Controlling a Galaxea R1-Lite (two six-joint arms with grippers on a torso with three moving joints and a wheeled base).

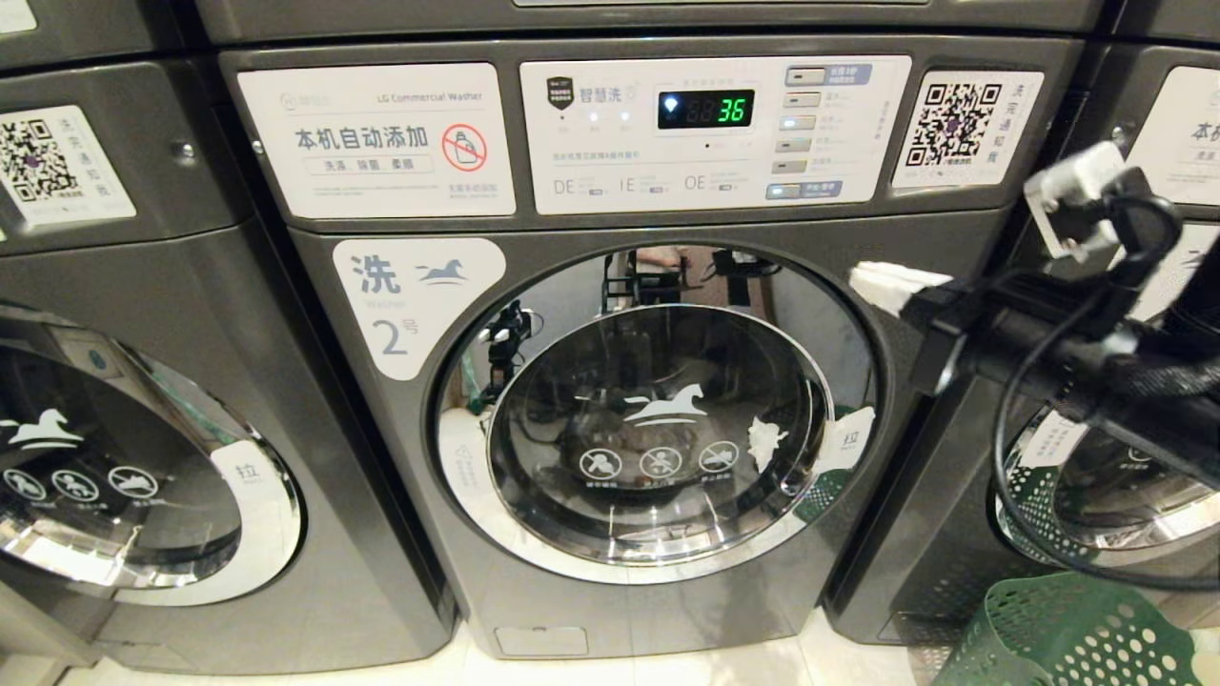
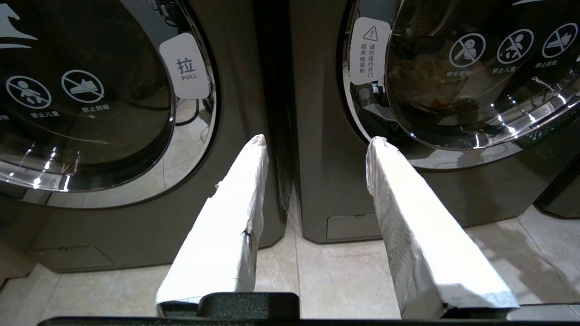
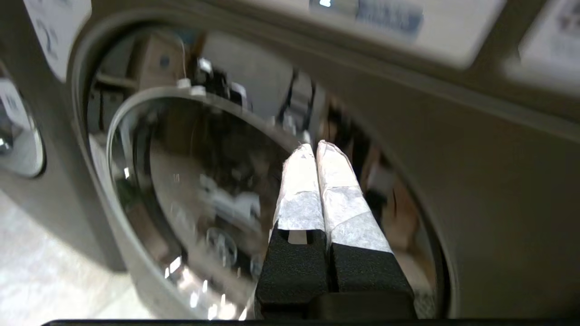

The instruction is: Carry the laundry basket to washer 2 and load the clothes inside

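Grey washer 2 [image 1: 610, 381], door closed, before me.
My right hand [image 1: 872, 283] clenched empty at its rim; left hand [image 2: 317, 140] released, idle.

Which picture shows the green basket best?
The head view: the laundry basket stands at the bottom right corner, holes and rim plain. The left wrist view catches only its reflection in a washer door; the right wrist view doesn't show it.

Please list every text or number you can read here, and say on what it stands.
"36": display of washer 2.
"LG Commercial Washer", "本机自动添加": left panel.
"洗", "2号": door label.
"拉 PULL": left washer's door tag.
QR stickers and small panel print: unreadable.
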